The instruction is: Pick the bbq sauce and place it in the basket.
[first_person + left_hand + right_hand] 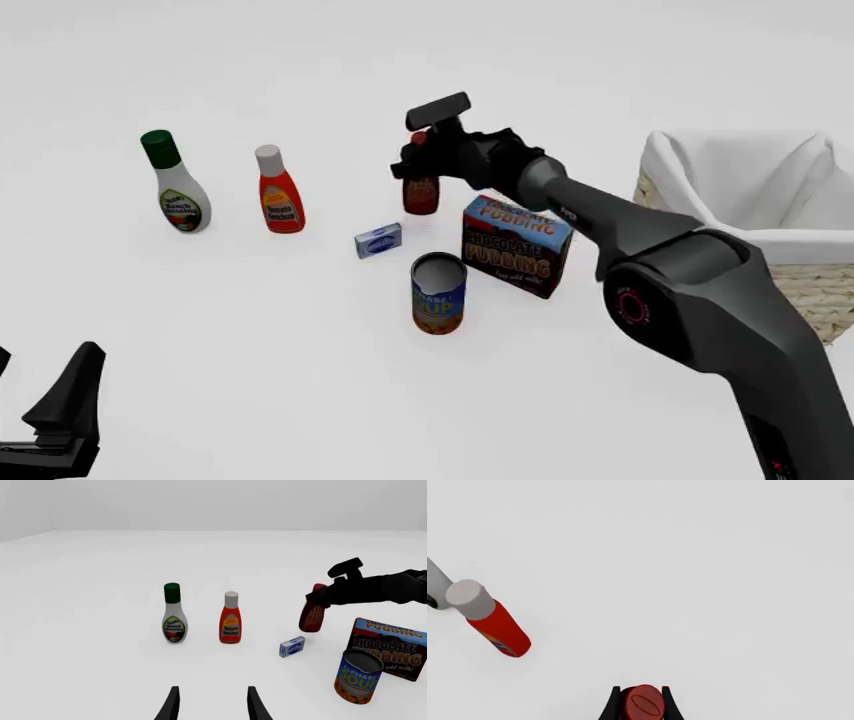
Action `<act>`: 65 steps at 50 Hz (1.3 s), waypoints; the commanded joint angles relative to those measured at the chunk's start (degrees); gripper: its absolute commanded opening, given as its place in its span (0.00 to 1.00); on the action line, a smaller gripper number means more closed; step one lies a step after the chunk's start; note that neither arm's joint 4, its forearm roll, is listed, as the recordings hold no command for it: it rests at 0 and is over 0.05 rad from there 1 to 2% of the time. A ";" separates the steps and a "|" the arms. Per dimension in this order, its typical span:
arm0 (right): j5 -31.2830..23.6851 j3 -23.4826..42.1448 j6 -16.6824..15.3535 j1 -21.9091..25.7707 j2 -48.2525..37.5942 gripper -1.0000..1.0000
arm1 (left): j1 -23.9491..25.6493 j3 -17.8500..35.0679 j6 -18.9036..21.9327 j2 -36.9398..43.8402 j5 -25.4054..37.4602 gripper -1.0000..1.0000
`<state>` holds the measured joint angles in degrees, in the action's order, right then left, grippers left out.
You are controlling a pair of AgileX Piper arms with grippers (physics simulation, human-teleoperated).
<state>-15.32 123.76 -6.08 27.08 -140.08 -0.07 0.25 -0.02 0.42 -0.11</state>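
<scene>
White table (267, 380), pale wall behind. Near the middle, the bbq sauce (420, 190), dark reddish-brown with a red cap, upright and clamped at the neck by the right gripper (418, 152); seen from the right wrist, two black fingers (612, 705) pressed against either side of the red cap. Cannot tell whether the bottle's base touches the table.

Placed from the bbq sauce, in the front view:
- just beside it to the right and nearer the camera, a chocolate pudding box (517, 243), standing upright;
- nearer still, in front of the box's left edge, a soup can (438, 292), upright;
- close by to the lower left, a small blue-and-white box (378, 241), lying flat;
- to the left, an orange-red ketchup bottle (278, 190) with a pale cap, upright;
- further left, a white ranch bottle (176, 184) with a green cap, upright;
- well apart to the right, past the right arm, the basket (795, 275), wicker with white lining, at the frame's edge.

Left gripper (212, 705) low at the near left, well apart from everything, fingers spread with nothing between them, pointing toward the ranch and ketchup bottles.
</scene>
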 commanded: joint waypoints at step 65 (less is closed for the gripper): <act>-4.74 -21.43 -7.77 -3.79 38.07 0.00 | 0.00 0.00 0.00 0.00 0.00 1.00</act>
<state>-20.46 106.66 -14.18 24.68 -107.74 -0.07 0.25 -0.02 0.42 -0.11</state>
